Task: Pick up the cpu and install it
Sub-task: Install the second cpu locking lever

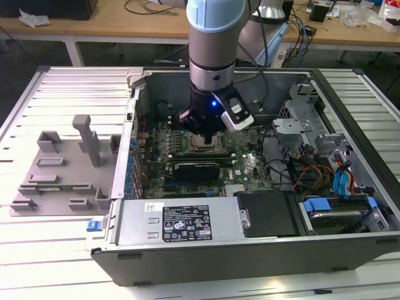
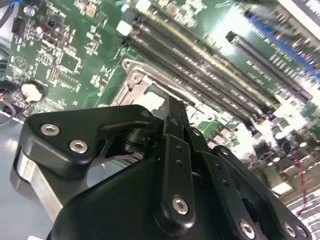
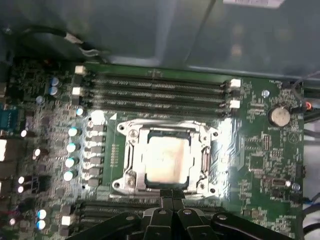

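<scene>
In the exterior view your gripper (image 1: 205,139) hangs low inside the open computer case (image 1: 350,125), right over the socket (image 1: 203,146) on the motherboard (image 1: 250,165), with the long black card (image 1: 197,169) lying just beyond the jaws toward the near wall of the case; from here you cannot tell how the jaws stand. In the second wrist view the fingers (image 2: 175,127) look drawn together into one narrow black spine with nothing seen between them, their tips sitting at the edge of the socket frame (image 2: 135,80), and the memory slots (image 2: 200,70) run off past the tips. In the first wrist view the cpu (image 3: 166,159) lies flat and square inside the socket frame (image 3: 131,135), its pale metal top just ahead of the closed fingertips (image 3: 172,192) and apart from them. So judge the pick-up and the placing as done: the chip appears seated in its socket and the jaws hold nothing; whether the frame is latched down you cannot tell from these pictures
</scene>
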You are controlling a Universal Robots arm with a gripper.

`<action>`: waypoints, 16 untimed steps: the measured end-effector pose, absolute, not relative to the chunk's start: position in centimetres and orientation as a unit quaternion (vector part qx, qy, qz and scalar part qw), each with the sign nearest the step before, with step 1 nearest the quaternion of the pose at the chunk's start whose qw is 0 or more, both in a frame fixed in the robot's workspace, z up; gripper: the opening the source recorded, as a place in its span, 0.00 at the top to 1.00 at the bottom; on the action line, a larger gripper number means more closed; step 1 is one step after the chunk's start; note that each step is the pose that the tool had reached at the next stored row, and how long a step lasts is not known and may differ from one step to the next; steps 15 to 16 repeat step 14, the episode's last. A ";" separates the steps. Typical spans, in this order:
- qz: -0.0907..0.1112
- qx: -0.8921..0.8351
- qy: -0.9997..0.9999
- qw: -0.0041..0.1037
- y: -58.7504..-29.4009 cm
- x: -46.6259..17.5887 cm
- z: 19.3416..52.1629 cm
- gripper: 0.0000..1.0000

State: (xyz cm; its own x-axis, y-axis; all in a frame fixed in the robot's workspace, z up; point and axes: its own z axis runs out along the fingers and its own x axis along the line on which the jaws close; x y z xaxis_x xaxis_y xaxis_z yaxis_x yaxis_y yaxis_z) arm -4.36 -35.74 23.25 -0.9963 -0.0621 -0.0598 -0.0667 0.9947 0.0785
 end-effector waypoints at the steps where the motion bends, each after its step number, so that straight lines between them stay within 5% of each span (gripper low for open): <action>1: 0.036 -0.032 0.998 0.028 -35.0 -4.3 23.3 0.89; 16: 0.030 -0.033 0.999 0.028 -34.0 -4.3 23.7 0.89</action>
